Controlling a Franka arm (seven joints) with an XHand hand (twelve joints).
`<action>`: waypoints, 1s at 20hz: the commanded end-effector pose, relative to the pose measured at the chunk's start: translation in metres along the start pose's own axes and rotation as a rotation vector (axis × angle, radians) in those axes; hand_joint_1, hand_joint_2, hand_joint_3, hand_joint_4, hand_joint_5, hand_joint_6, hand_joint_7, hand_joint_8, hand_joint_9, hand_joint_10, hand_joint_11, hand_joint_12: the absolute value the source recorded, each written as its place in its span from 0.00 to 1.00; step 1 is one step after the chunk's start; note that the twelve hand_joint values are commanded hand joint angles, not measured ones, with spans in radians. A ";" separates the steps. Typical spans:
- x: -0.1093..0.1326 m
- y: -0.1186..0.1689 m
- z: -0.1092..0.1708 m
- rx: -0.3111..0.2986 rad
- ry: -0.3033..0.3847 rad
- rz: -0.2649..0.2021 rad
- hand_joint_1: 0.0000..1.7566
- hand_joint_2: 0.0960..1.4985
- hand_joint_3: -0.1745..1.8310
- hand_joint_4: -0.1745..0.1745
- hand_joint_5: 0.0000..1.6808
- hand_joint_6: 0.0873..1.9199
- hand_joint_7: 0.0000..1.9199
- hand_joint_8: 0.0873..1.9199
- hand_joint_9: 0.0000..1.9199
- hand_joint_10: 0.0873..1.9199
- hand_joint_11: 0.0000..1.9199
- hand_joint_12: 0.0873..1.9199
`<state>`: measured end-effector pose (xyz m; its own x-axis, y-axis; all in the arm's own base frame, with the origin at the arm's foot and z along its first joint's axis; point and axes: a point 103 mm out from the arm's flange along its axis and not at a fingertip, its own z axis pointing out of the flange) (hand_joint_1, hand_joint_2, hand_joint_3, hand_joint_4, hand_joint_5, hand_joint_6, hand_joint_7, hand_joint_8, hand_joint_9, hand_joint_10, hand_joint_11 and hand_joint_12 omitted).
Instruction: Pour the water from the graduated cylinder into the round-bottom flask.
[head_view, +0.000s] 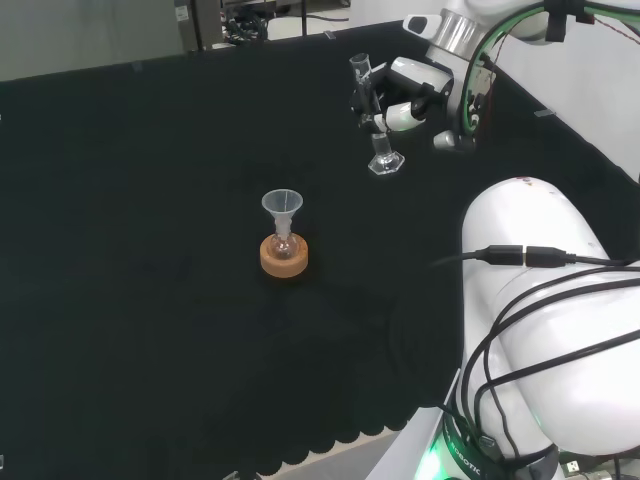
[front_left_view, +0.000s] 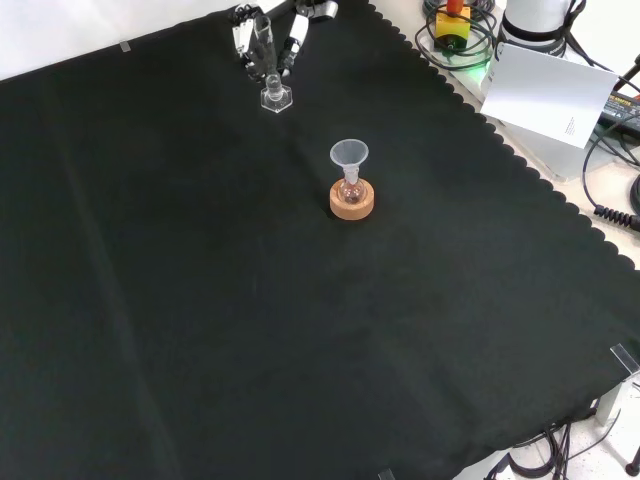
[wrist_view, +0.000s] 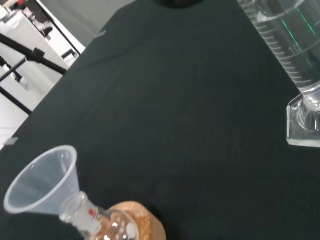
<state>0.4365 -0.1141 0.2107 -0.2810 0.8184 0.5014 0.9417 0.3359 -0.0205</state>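
Water shows faintly as a level in the lower part of the graduated cylinder (wrist_view: 292, 55) in our wrist view, though we cannot say how much. That cylinder (head_view: 372, 115) is held somewhat tilted, its clear hexagonal foot above the black cloth (head_view: 150, 250), toward the far right of the bench in the head view and near the top edge in the front view (front_left_view: 270, 70). Our hand (head_view: 405, 100) is at it, black fingers (head_view: 362, 100) curled about the tube from the side, so we read it as closed on the cylinder; the foot has left the cloth. We judge the step in hand to be carrying the cylinder toward the flask, with pouring not yet done. Well apart from it, nearer the middle of the cloth, the round-bottom flask (head_view: 284, 244) sits in a cork ring (head_view: 284, 258) with a clear funnel (head_view: 282, 205) in its neck; the flask looks empty, though its glass is hard to read. Next we would need to carry the cylinder across to the funnel (front_left_view: 349, 154), bring its lip over the funnel's mouth and tilt slowly, since the funnel is light and could be knocked askew.
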 end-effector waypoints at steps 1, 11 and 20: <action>0.013 -0.014 0.001 0.076 -0.048 -0.010 0.72 0.72 0.09 0.00 0.59 0.48 0.53 0.48 0.71 0.02 0.62 0.38; 0.041 -0.047 0.017 0.273 -0.221 -0.017 0.72 0.72 0.09 0.00 0.59 0.48 0.53 0.48 0.71 0.01 0.62 0.38; 0.055 -0.065 0.038 0.415 -0.340 -0.015 0.72 0.72 0.09 0.00 0.59 0.48 0.53 0.48 0.71 0.01 0.62 0.38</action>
<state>0.3634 -0.0799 0.2111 -0.3781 0.8899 0.2553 0.8321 0.4475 -0.3277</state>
